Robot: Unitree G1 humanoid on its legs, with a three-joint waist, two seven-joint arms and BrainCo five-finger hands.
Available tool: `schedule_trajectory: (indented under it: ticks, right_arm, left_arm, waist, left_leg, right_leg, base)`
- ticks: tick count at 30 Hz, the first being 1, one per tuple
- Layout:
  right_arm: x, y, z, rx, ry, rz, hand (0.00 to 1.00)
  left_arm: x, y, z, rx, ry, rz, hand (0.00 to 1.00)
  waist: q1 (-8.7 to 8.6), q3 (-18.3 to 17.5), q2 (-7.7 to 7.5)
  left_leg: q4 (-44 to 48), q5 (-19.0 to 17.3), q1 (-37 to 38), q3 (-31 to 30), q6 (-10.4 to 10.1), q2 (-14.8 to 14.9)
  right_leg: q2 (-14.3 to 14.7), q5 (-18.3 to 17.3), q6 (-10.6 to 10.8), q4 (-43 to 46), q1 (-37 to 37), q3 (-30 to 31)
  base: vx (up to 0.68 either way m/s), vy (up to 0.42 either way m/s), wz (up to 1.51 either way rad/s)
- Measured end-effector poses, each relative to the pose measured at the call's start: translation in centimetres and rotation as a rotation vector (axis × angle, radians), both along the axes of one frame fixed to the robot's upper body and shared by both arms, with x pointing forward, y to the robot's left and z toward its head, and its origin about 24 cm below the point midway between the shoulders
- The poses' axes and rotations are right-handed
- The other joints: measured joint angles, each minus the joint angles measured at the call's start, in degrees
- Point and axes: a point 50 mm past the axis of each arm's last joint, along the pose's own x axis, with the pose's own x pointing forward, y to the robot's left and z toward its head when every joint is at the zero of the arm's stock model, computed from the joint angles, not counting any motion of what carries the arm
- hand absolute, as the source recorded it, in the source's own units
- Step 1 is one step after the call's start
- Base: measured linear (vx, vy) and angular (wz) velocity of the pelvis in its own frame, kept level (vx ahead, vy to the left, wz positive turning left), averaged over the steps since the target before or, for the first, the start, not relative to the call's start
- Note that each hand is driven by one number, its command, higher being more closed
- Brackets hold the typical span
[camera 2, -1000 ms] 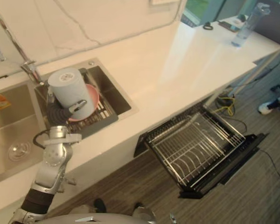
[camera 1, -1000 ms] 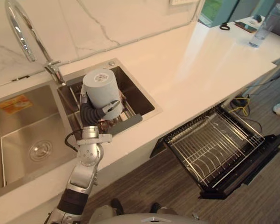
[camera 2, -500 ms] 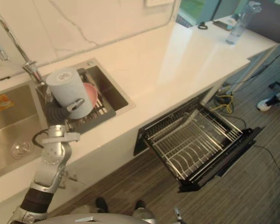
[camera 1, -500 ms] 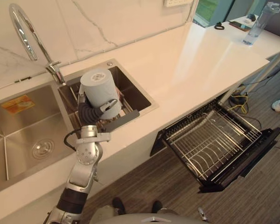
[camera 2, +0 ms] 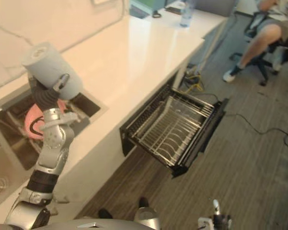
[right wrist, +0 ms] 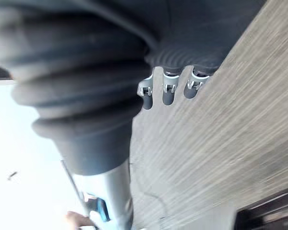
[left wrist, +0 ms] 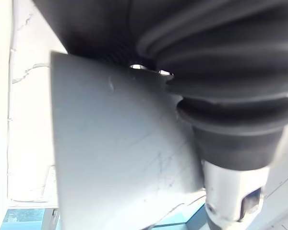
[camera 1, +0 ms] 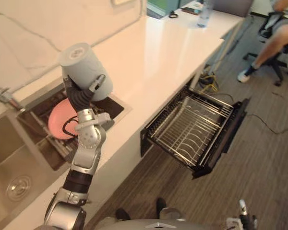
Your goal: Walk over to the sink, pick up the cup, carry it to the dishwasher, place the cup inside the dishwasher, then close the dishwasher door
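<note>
Left hand (camera 1: 82,97) is raised above the sink (camera 1: 15,160), fingers and thumb curled round the grey cup (camera 1: 85,71). The left wrist view shows the cup wall pressed against the dark cover, so the grip reads firm. The cup is clear of the basin and touches nothing but the hand. Its long axis tilts from about 11 o'clock to 5 o'clock in the left eye view. A flat closed end faces up at 11 and the other end sits low against the thumb. The mouth isn't visible, so it is probably inverted. A pink plate (camera 1: 61,120) lies in the sink directly beneath. The dishwasher rack (camera 1: 192,128) is pulled out below the counter (camera 1: 158,52), empty, well apart from the cup at roughly 4 o'clock and lower. The door panel (camera 1: 226,135) is open at the rack's outer edge. Right hand (right wrist: 167,95) hangs low over the wood floor (camera 1: 259,182), fingers relaxed, holding nothing. The left hand carries the load but the right is the nearer one to the rack. I judge the pick done and the carry under way. The next stretch needs a sweep toward 4 o'clock, then a descent past the counter edge. The risk is clipping that edge or the rack's front rail with the tilted cup. A seated person (camera 1: 278,33) is at 2 o'clock, far off, with a bottle (camera 1: 205,7) on the counter's far end.
</note>
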Motion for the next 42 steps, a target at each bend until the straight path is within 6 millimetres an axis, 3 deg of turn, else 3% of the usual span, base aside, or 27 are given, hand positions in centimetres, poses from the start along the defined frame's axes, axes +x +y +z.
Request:
schedule_trajectory:
  ticks: [2, 4, 8, 11, 20, 32, 35, 37, 39, 42]
  right_arm:
    - [2.0, -0.8, 3.1, -0.110, -0.208, 0.051, 0.00]
    - [4.7, -0.8, 8.4, -0.297, -0.493, 0.173, 0.00]
    - [6.8, 0.5, 15.9, -0.605, -0.840, 0.403, 0.00]
    - [8.2, 1.8, 18.8, -0.734, -1.018, 0.571, 0.00]
    - [10.3, 5.3, 22.3, -0.845, -1.185, 0.931, 0.00]
    - [12.6, 8.3, 22.5, -0.744, -1.183, 1.044, 0.00]
    - [13.9, 11.3, 22.4, -0.666, -1.185, 1.130, 0.00]
    - [15.4, 16.0, 22.4, -0.559, -1.172, 1.255, 0.00]
    - [15.9, 18.1, 22.6, -0.537, -1.147, 1.306, 0.00]
    - [16.9, 18.1, 23.7, -0.575, -1.121, 1.276, 0.00]
  left_arm:
    - [0.1, 0.6, 0.1, -0.032, -0.002, 0.017, 1.00]
    - [0.6, 0.9, 0.2, -0.038, 0.002, 0.028, 1.00]
    - [0.6, 0.7, 0.6, -0.046, -0.038, 0.001, 1.00]
    - [0.6, 1.2, 0.6, -0.067, -0.044, 0.023, 1.00]
    - [0.0, 1.2, -0.6, -0.001, -0.007, 0.074, 1.00]
    - [-0.7, 0.3, -1.9, 0.151, 0.026, 0.194, 1.00]
    - [-0.8, -0.5, -2.4, 0.169, 0.042, 0.180, 1.00]
    - [-0.9, -2.5, -2.7, 0.190, 0.052, 0.120, 1.00]
    - [-1.0, -3.9, -2.9, 0.235, 0.056, 0.086, 1.00]
    - [-1.2, -4.6, -2.9, 0.274, 0.048, 0.080, 1.00]
  waist:
    - [-0.24, 0.00, 0.03]
    - [-1.25, 0.02, 0.05]
    - [-1.43, 0.04, 0.05]
    - [-1.04, 0.40, -0.02]
    - [0.44, 0.95, -0.21]
    - [3.02, 1.14, -0.73]
    - [3.17, 1.11, -0.81]
    - [3.55, 1.10, -0.79]
    - [3.90, 1.08, -0.77]
    - [5.49, 1.05, -0.77]
  left_leg:
    - [0.25, -0.20, 0.04, -0.49, 0.06, 0.37]
    - [0.09, -0.20, 0.03, -0.75, 0.06, 0.58]
    - [-0.04, -0.20, 0.05, -2.29, 0.05, 0.51]
    - [-0.04, -0.12, 0.12, -3.33, -0.05, 0.29]
    - [-1.40, 1.46, -0.55, -8.05, 0.61, -1.23]
    - [-5.60, 5.43, -2.09, -14.70, 1.96, -3.67]
    - [-6.09, 6.02, -2.12, -15.51, 2.04, -3.81]
    - [-6.23, 6.40, -2.14, -16.46, 1.98, -3.90]
    - [-6.79, 6.85, -2.21, -17.54, 1.91, -4.12]
    - [-8.24, 8.31, -2.23, -18.54, 2.13, -4.47]
  right_leg:
    - [0.38, 0.50, -0.09, 0.37, -0.66, 1.42]
    - [0.62, 0.74, -0.22, 0.39, -0.99, 1.53]
    - [0.71, 0.81, -0.15, 0.37, -0.82, 1.35]
    - [0.61, 0.91, -0.09, 0.00, -0.58, 0.85]
    - [-0.44, 0.85, 0.12, -0.03, 0.64, -3.88]
    - [-1.66, 0.69, 0.69, 0.31, 1.32, -10.66]
    - [-1.66, 0.70, 0.68, 0.34, 1.51, -11.46]
    - [-1.66, 0.68, 0.68, 0.34, 1.95, -12.71]
    - [-1.68, 0.66, 0.67, 0.33, 2.09, -13.39]
    - [-1.72, 0.69, 0.67, 0.35, 2.15, -14.66]
  base:
    - [0.09, -0.075, -0.50]
    - [0.04, -0.055, -0.25]
    - [-0.01, -0.017, 0.02]
    - [-0.06, -0.016, 0.10]
    - [-0.03, -0.014, 0.28]
    - [-0.01, 0.013, 0.31]
    - [-0.01, -0.006, 0.14]
    - [-0.03, -0.012, 0.21]
    - [-0.03, -0.005, 0.29]
    - [-0.03, 0.010, 0.24]
